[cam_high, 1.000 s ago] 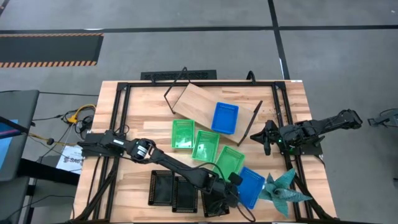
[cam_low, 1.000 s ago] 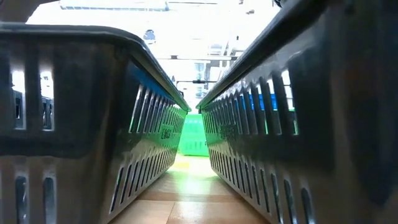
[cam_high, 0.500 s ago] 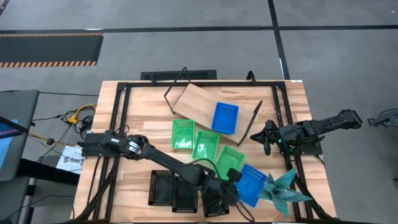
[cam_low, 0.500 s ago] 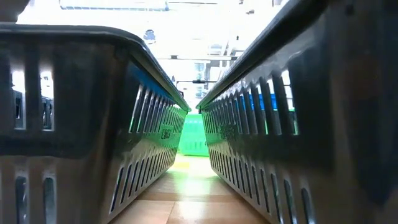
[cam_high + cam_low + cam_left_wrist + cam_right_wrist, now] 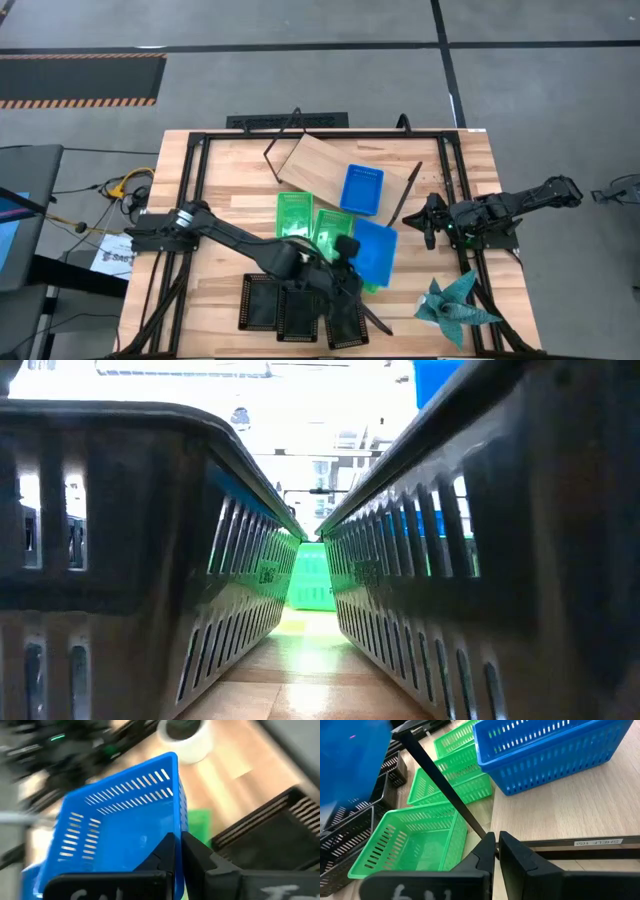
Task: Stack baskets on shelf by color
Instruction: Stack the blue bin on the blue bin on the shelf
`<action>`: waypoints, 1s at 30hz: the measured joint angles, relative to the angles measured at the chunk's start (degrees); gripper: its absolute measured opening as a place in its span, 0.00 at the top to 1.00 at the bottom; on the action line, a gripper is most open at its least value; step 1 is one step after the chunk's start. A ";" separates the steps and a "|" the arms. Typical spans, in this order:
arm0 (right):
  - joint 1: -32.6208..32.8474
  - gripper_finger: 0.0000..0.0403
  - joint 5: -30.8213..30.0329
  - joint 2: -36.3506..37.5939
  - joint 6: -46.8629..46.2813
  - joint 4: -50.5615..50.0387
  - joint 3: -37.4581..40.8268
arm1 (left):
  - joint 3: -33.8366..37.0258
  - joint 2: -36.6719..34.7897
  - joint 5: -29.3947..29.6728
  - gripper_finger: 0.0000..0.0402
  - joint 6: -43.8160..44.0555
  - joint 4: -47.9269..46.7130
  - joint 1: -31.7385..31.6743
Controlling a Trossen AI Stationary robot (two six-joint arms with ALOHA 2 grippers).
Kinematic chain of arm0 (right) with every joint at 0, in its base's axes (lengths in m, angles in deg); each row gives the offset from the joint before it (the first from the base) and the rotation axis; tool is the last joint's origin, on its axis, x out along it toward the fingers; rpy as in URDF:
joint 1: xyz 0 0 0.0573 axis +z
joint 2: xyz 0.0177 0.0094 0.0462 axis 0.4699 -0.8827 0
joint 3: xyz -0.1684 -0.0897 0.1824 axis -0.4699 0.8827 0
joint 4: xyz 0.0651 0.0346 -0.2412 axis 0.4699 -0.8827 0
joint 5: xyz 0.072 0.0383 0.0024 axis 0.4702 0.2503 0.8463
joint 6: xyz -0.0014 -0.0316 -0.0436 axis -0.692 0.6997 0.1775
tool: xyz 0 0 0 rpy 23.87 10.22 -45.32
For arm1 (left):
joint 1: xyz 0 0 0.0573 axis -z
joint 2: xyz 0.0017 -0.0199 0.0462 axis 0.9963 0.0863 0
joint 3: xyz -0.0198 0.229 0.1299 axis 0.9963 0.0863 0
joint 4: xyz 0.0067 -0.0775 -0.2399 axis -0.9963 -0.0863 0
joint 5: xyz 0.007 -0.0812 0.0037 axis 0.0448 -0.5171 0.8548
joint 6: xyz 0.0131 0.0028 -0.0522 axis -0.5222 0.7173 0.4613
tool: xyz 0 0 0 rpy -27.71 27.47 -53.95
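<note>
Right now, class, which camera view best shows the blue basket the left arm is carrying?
The left wrist view: the blue basket fills it, its wall pinched in the left claw. The high view shows it small, above the green baskets. The low view catches a blue corner; the right wrist, a blur.

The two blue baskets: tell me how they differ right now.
The blue basket on the shelf rests on the shelf board with no gripper on it; the carried blue basket is off the table, its wall pinched by the left gripper, above the green baskets. Both are blue, perforated and look alike in size.
</note>
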 joint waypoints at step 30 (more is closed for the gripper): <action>-0.07 0.87 -0.46 0.02 3.57 0.01 0.00 | 18.15 -5.59 -0.34 1.00 -14.65 14.57 -23.82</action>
